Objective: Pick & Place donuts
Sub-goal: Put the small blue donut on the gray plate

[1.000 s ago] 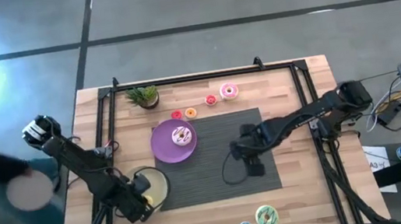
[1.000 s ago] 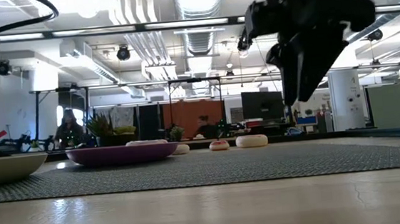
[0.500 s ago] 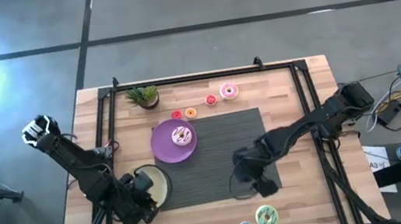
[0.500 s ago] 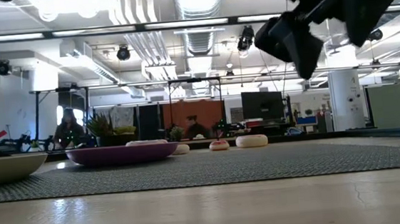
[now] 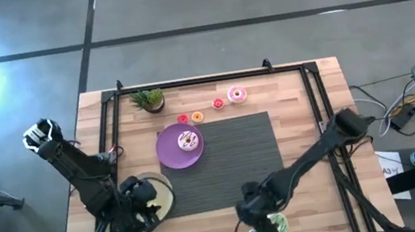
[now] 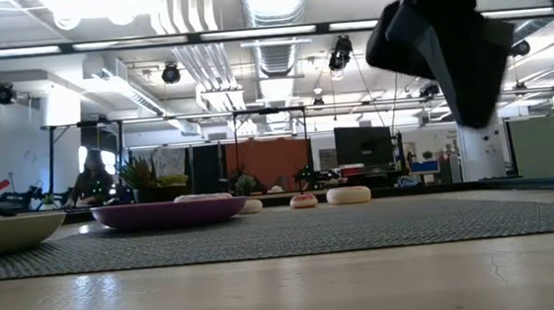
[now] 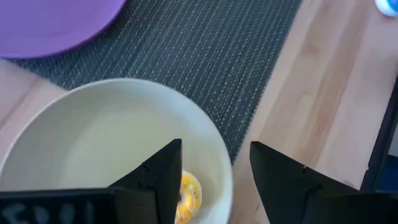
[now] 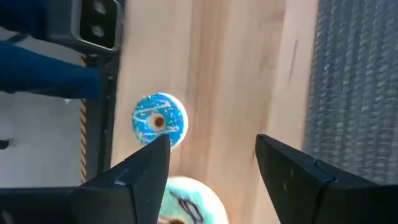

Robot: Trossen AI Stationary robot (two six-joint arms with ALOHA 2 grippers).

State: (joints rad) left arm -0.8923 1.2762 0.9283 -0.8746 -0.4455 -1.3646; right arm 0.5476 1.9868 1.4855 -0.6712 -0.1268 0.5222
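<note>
The right tool (image 8: 211, 165), fingers spread and empty, hangs over the green donut (image 8: 186, 200) and blue donut (image 8: 159, 121) at the counter's (image 5: 317, 198) near edge. The left tool (image 7: 214, 168), open and empty, straddles the cream plate's (image 7: 93, 130) rim beside the yellow donut (image 7: 188, 194).
</note>
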